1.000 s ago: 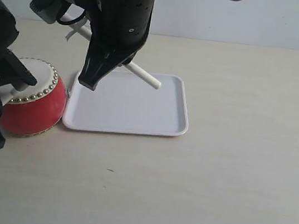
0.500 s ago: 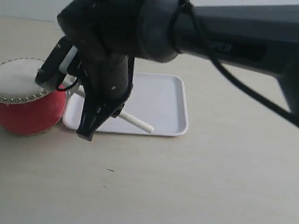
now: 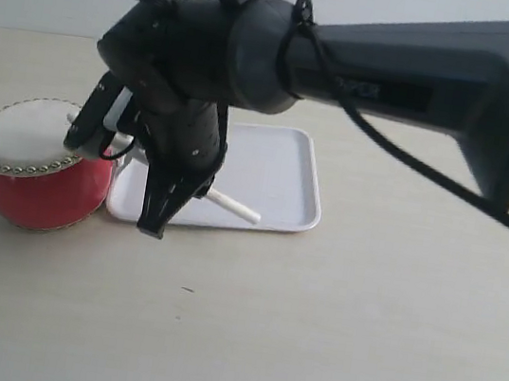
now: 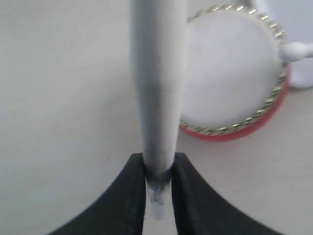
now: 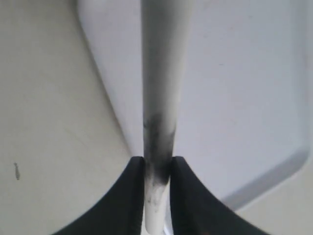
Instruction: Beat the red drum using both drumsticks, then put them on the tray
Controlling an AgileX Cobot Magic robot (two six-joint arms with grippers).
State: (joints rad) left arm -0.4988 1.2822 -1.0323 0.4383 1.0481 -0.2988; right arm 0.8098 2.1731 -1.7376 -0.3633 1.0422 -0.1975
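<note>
Here the right arm (image 3: 397,68) reaches across the middle. The right jaws point down at the tray's near edge and are clamped narrow on 1 of the 2 drumsticks, the right drumstick (image 3: 233,208). Its long axis runs nearly level from the red drum (image 3: 44,188) across the tray's near left corner, as the exterior view has it. Its rounded tip (image 4: 293,49) meets the studded rim on the drum's tray side. Its other end lies over the tray near the front rim; whether it rests there or hangs clear I cannot tell. The left jaws pinch the left drumstick (image 4: 157,98) close to its butt, equally narrow and firm. That stick looks raised, with bare worktop beneath it. The drum's white skin (image 4: 230,68) lies off to 1 side of its axis, and the stick's own tip is out of frame. The drum sits just beside the tray's short edge; contact between them cannot be made out. By my reading the beating is underway and the left stick is due the next stroke, so it must swing sideways as well as down to land on the skin. For the put-down the right arm is the nearer, since its stick partly overhangs the tray, whereas the left must cross over the drum.
</note>
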